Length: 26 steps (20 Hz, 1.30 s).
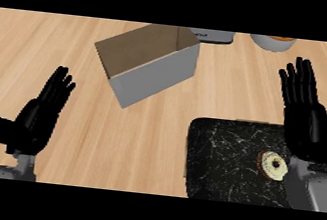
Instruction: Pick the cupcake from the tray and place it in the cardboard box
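A cupcake (273,165) with pale frosting sits near the right side of a black speckled tray (224,158) at the lower right of the head view. Partly hiding the tray's right edge, my right hand (305,117) stands over it, fingers straight and pointing up, just above and right of the cupcake, holding nothing. The cardboard box (151,60), open at the top, stands at the upper middle of the counter. My left hand (40,114) rests open at the lower left, fingers up, far from both.
A grey object (215,35) and a pale bowl-like object (273,42) are cut off at the counter's far edge, right of the box. Bare wooden counter lies between the tray and the box.
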Available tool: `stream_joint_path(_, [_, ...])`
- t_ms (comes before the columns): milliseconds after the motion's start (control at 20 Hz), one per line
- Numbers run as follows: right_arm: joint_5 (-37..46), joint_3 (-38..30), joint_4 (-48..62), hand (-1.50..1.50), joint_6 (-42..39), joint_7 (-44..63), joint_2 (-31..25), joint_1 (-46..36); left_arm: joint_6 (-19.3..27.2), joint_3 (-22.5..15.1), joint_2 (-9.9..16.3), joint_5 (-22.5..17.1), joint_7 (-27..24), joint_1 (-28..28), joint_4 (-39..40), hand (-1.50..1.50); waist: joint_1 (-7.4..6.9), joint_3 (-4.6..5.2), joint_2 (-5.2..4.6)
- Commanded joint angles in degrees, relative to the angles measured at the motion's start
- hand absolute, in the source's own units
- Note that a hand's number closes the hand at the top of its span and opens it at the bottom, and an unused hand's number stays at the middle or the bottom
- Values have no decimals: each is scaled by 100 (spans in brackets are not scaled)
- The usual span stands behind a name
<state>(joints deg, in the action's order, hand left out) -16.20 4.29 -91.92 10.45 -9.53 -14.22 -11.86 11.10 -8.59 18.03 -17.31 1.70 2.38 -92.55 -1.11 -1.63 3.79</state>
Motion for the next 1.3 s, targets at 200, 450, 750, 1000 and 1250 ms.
stream_joint_path(200, [-305,-261,-86,-150,-372,318,-410,1108,574,679,1332,1342,17,-127,869,0,289,155,-392])
stream_joint_path(450, [2348,416,522,-150,-302,-264,-2084,1943,629,558,1422,1494,241,-352,971,0,295,164,-420])
stream_joint_path(750, [535,-462,897,-150,-1329,-3102,-1231,3021,413,722,1430,1553,-29,-35,1635,0,278,157,-377])
stream_joint_path(1000, [1456,-798,1252,-150,-1082,-2970,-2037,2647,446,572,1248,1807,182,163,1600,0,143,163,-378])
stream_joint_path(1250, [2381,-488,1015,-150,-1211,-1873,-3027,2402,384,645,1226,1777,116,409,1830,0,116,175,-399])
